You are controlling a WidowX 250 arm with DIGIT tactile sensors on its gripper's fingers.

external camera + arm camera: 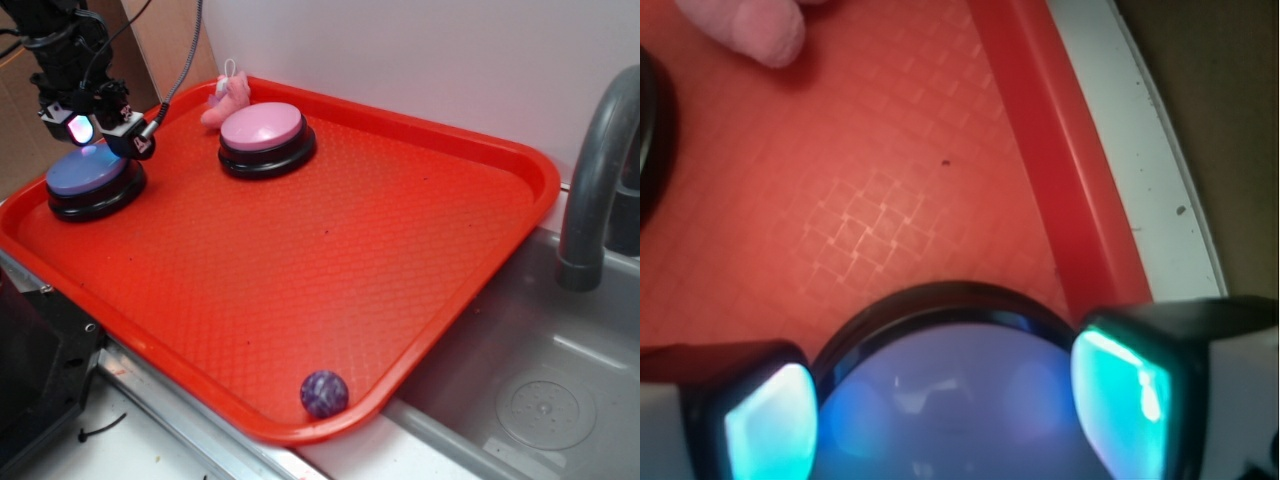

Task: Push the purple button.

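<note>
In the exterior view, the gripper (pixel 97 133) is positioned at the far left of the red tray (pixel 420 250), directly above the purple button (pixel 88 172). The purple button sits in the tray's left corner, its periwinkle dome resting on a black base. In the wrist view, the fingers (pixel 760 425) are spread apart, one on each side of the purple button (pixel 950 410), with nothing clamped between them; their glowing pads face inward. Whether the fingertips touch the dome cannot be determined from either view. To the right of the purple button, near the tray's rear rim, stands the pink button (pixel 262 130), of identical construction. Just behind it, against the rear rim, lies a small pink plush toy (pixel 228 100). Further right, at the tray's front edge, rests a small dark purple ball (pixel 324 393), well apart from both buttons. At the far right, beside the tray, are a grey sink (pixel 540 390) and a grey faucet (pixel 595 170).
</note>
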